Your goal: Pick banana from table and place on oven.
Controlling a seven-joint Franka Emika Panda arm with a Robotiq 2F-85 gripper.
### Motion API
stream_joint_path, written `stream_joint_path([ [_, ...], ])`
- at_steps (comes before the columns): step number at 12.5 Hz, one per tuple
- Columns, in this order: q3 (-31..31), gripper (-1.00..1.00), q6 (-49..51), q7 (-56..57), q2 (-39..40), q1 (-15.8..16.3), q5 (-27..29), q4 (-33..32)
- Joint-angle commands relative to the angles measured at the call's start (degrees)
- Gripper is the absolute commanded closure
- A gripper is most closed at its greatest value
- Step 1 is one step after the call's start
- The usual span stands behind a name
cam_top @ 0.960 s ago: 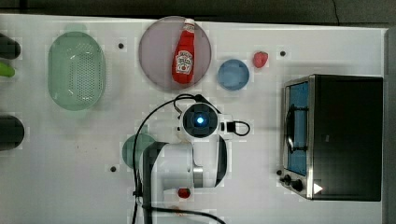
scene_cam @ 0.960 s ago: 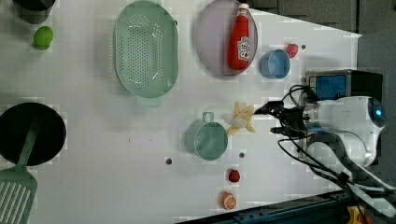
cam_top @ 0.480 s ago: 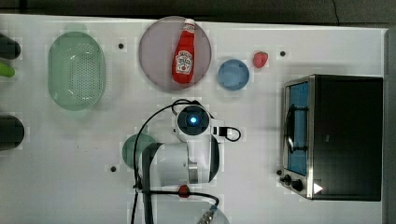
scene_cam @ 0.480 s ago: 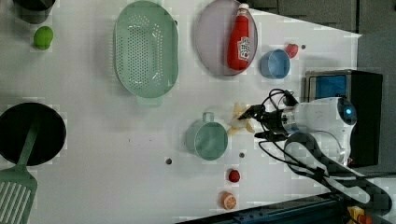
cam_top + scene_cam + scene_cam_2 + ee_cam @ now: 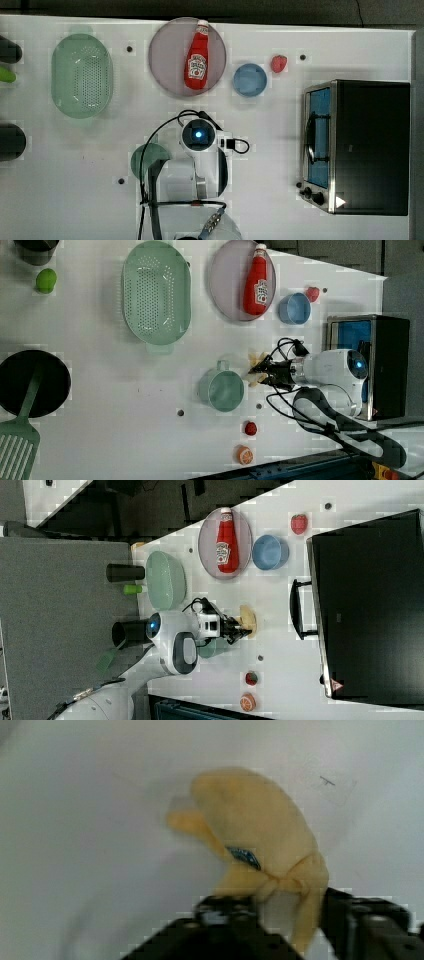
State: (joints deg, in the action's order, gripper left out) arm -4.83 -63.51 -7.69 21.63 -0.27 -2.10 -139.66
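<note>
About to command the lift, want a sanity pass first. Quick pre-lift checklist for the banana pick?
1. Tool straddling the yellow peeled-look toy banana, fingers either side of its stem end: ok.
2. Fingers fully closed on it: not yet.
3. Banana resting on the white tabletop: ok.
4. Green mug close beside the banana in the left view, apart from it: ok, but lift straight up.
5. Top of the black toaster oven free of objects: ok.
6. Arm cable slack near the wrist: ok.
</note>
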Motion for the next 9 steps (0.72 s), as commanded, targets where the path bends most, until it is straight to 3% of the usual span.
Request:
stream_joint_path([
  [1, -0.1, 0.50, -0.8, -1.9, -1.9, -0.1, 0.6, 0.5],
  [5, -0.1, 0.50, -0.7, -1.9, -6.8, -0.1, 0.6, 1.0],
  [9, 0.0, 0.50, 6.8, -1.9, -18.6, -0.2, 0.6, 2.9],
])
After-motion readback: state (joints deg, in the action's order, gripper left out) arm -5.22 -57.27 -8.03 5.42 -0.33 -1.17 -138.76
